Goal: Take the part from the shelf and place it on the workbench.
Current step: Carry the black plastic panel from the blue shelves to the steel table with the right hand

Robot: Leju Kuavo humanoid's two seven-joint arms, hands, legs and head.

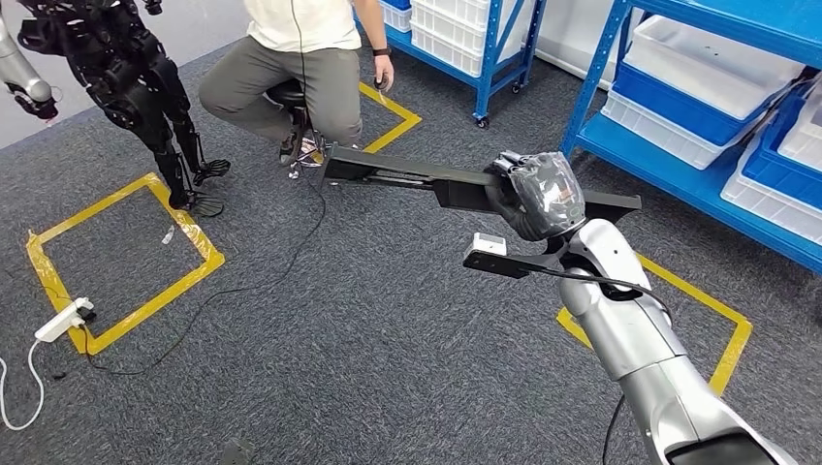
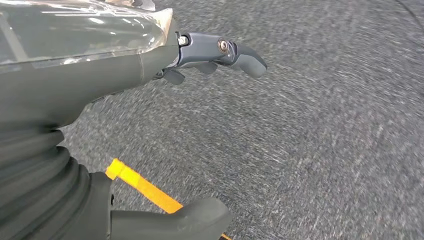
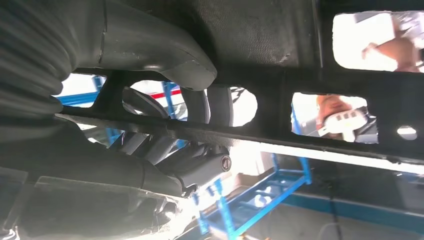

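White bins [image 1: 679, 145] — blue shelf [image 1: 669, 160]

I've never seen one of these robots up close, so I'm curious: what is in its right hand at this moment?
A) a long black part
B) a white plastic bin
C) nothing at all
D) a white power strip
A: in the head view the right hand grips a long black part and holds it level above the grey carpet.

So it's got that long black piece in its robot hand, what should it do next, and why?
Probably keep carrying it, level, toward the workbench. The right robot hand grips the long black part in mid-air over the carpet, with the blue shelf beside it.
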